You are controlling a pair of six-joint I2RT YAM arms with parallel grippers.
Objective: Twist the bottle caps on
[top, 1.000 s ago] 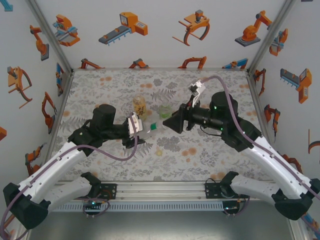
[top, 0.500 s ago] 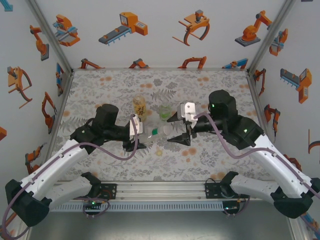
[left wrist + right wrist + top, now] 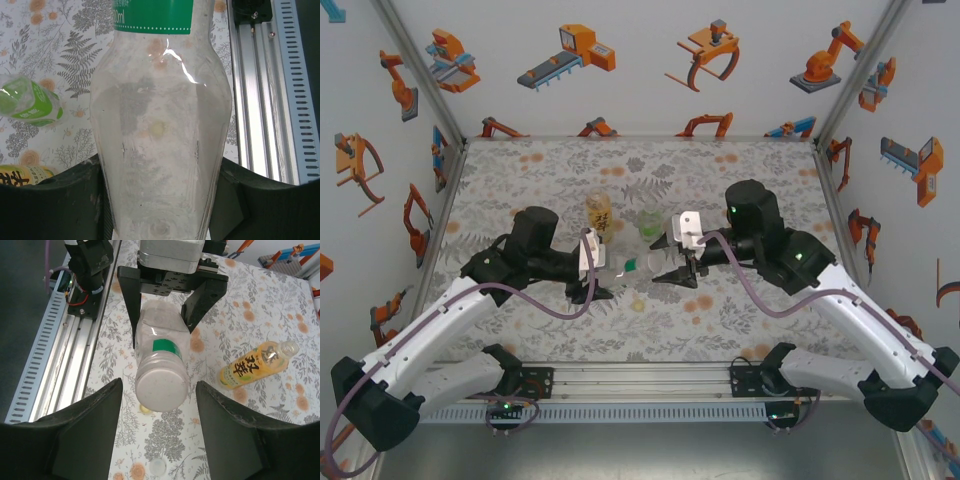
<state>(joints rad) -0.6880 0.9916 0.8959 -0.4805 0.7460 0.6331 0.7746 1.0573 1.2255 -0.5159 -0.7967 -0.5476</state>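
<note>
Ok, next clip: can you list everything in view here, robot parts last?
slim bottle: one, colourless with green label, held level over the table by the left gripper
amber bottle: one, yellow label, neck uncapped, on the table farther back
green bottle: one, squat, beside the amber bottle
pale yellow cap: one, loose on the table near the slim bottle
whitish cap: one, loose on the table nearby
table: one, grey floral cover
rail: one, aluminium, near edge
walls: white, orange robot pictures
arms: two, white and black
left gripper: jaws shut on the slim bottle
right gripper: jaws open, either side of the bottle's white cap
</note>
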